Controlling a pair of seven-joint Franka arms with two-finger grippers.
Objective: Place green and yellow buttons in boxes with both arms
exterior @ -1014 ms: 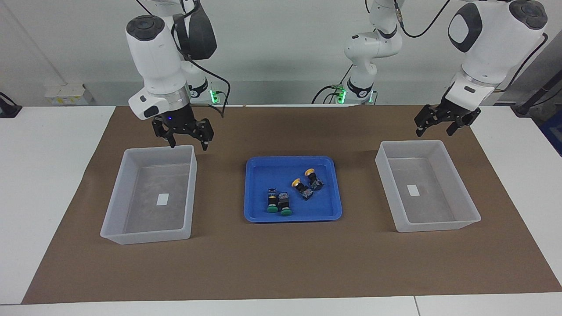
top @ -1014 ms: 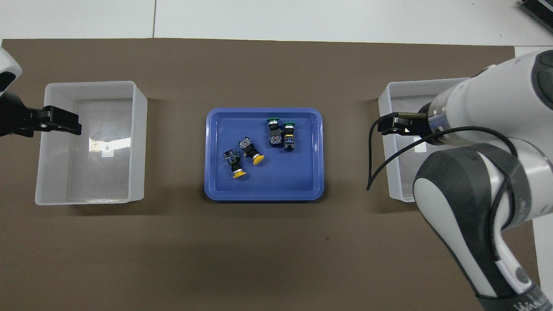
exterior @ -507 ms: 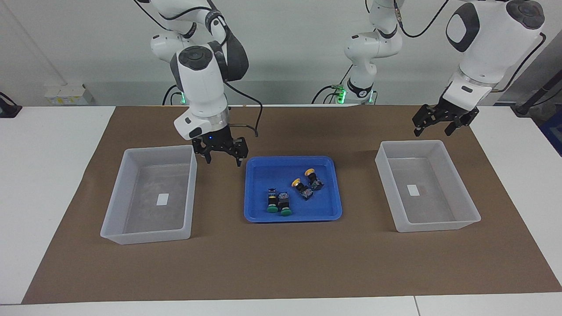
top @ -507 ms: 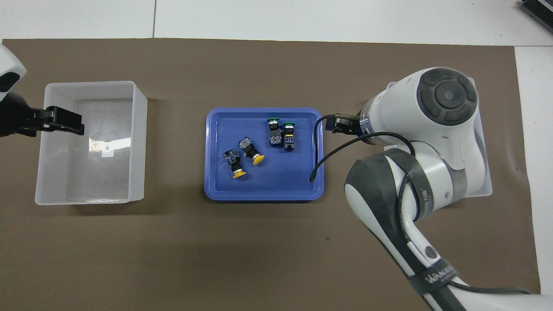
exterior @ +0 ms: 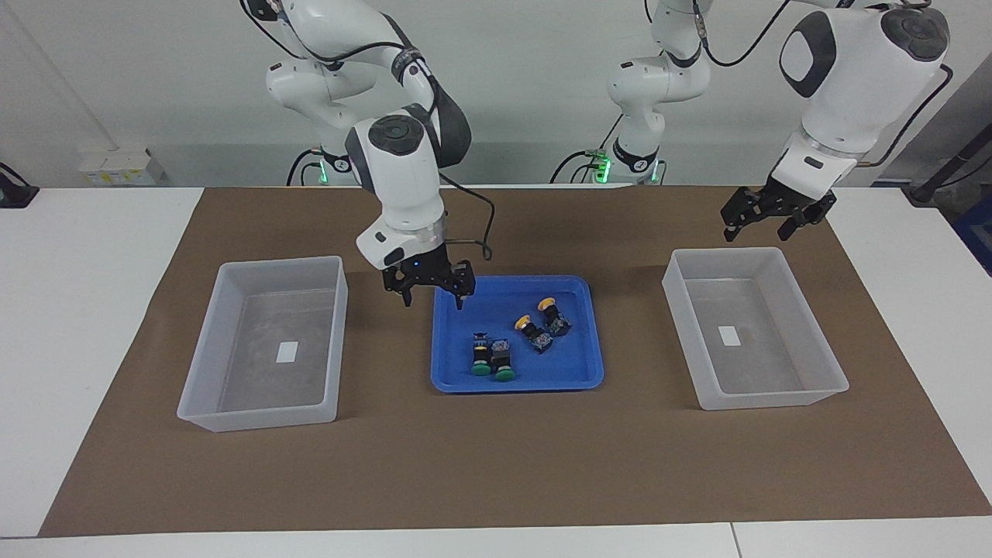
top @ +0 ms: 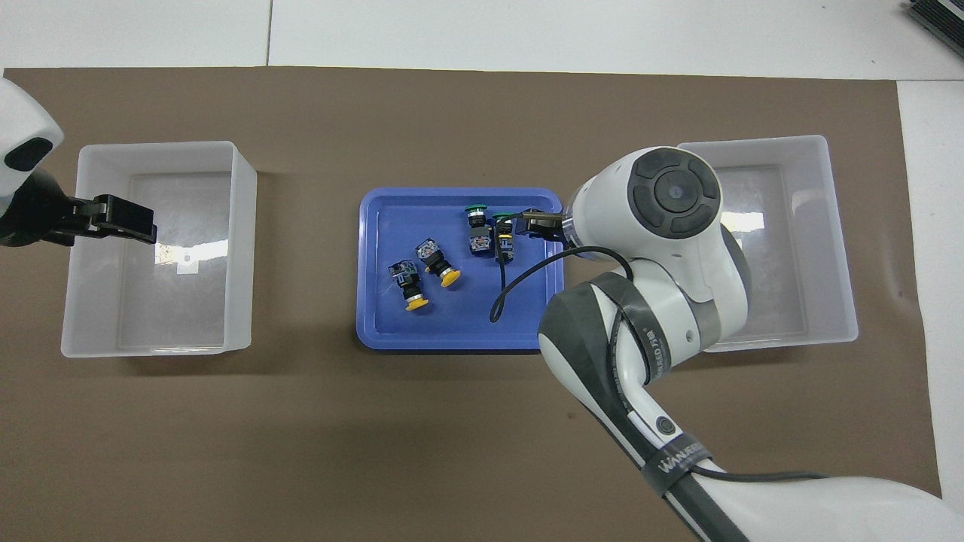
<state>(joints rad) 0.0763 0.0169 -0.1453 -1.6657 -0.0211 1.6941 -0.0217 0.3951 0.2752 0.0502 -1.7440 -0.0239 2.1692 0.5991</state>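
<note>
Since a second ago, the right pincer (exterior: 432, 291) has been swinging from its box (exterior: 263, 345) over to the blue tray's (exterior: 465, 381) right edge; it is hanging there with fingers spread and empty.

White desk (exterior: 85, 310) is carrying a brown mat (exterior: 496, 465); a pale wall is standing at the robots' backs.

Green buttons (exterior: 490, 360) and yellow buttons (exterior: 541, 319) are lying in the tray, the yellow pair nearer the robots.

Left pincer (exterior: 772, 215) is hovering open over the other box.

From overhead the right arm is hiding most of its pincer (top: 536, 223); the facing view is showing both fingers clear of the tray.
</note>
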